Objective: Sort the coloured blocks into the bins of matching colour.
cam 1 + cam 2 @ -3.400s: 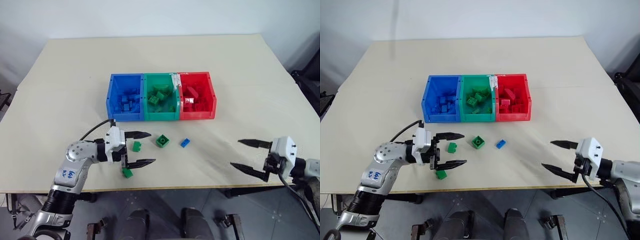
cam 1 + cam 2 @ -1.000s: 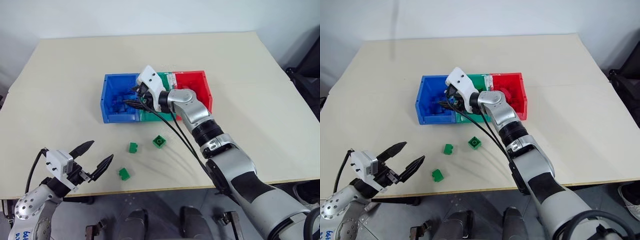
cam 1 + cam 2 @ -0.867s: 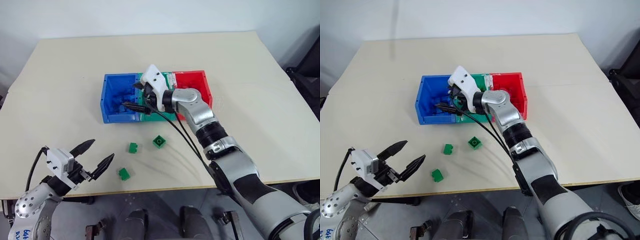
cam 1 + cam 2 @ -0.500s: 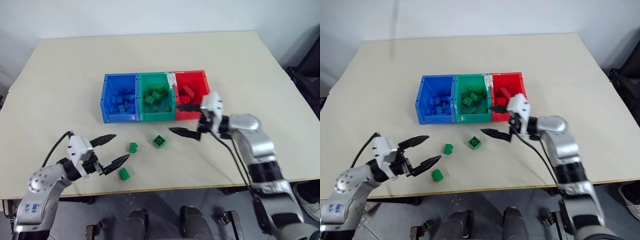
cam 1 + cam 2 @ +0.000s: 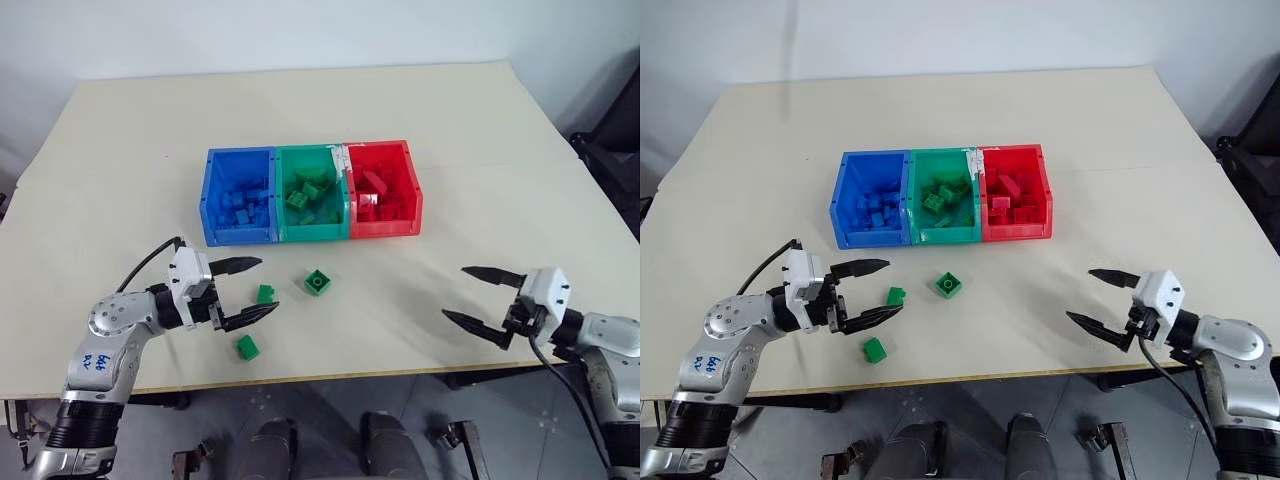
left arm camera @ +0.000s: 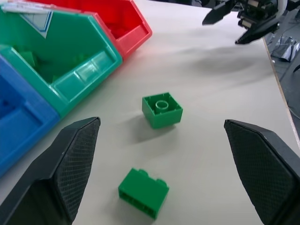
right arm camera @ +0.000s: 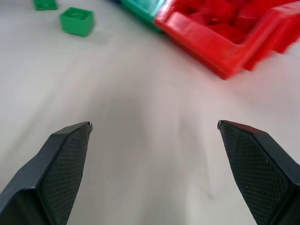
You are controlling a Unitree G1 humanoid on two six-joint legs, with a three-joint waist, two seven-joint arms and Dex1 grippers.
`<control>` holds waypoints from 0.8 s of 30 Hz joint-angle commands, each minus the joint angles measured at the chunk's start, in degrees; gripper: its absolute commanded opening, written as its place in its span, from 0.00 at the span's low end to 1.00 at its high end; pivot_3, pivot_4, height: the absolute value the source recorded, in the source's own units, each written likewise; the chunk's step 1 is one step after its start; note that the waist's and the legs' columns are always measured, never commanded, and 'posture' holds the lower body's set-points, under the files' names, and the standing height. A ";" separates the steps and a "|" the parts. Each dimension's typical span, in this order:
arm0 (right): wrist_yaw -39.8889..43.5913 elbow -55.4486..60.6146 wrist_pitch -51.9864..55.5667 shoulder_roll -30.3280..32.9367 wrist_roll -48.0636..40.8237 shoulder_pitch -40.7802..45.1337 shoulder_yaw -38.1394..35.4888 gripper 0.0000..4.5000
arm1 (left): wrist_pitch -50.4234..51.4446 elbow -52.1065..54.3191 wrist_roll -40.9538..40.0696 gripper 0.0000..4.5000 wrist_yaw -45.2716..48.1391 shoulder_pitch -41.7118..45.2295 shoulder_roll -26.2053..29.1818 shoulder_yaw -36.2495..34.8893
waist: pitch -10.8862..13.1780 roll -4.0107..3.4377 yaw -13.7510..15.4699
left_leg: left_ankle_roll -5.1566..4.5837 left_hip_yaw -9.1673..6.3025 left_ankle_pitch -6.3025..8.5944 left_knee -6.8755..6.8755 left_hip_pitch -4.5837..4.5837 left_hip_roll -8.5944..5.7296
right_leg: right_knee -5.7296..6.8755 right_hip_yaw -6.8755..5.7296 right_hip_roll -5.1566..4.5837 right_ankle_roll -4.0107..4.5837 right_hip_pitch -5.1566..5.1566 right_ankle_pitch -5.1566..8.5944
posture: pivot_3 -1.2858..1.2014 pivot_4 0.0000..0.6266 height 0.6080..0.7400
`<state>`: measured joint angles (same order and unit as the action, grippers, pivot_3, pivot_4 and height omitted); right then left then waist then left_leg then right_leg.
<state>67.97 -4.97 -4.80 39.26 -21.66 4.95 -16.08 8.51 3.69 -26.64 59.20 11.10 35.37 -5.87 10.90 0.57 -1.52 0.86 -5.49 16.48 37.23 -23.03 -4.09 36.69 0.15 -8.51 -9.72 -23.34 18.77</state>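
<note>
Left eye view: the left pincer (image 5: 243, 292) hangs with jaws wide and empty near the surface's front edge, bracketing a small green block (image 5: 266, 294), with a second green block (image 5: 247, 346) nearer that edge and a third (image 5: 318, 282) just in front of the green bin (image 5: 312, 230). Toward the front right corner the right pincer (image 5: 479, 298) is equally wide and empty. The step in hand appears to be the approach to a green block; next, the left pincer must close on it and carry it to the green bin, between the blue bin (image 5: 238, 235) and red bin (image 5: 384, 227).

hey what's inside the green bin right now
The green bin holds a loose heap of green bricks, piled over one another. How many there are cannot be made out, since the bricks on top cover the rest.
</note>
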 commanded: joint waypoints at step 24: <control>-22.13 11.11 37.60 -17.80 6.70 23.09 32.41 1.00 | 2.30 16.99 -5.37 1.00 -6.22 -20.20 1.94 -14.61 | -0.02 0.02 1.08 | 0.02 -0.23 0.00 0.00 -0.03 0.18 | -0.16 0.02 -0.03 0.03 -0.09 -0.01 | 0.52 0.24 1.00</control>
<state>46.83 4.38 32.98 22.40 -15.12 27.92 15.86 10.42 17.84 -30.14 53.68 -8.60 37.41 -19.76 10.88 0.59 -0.45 0.89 -5.72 16.47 37.23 -23.06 -3.91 36.53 0.17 -8.53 -9.69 -23.43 18.76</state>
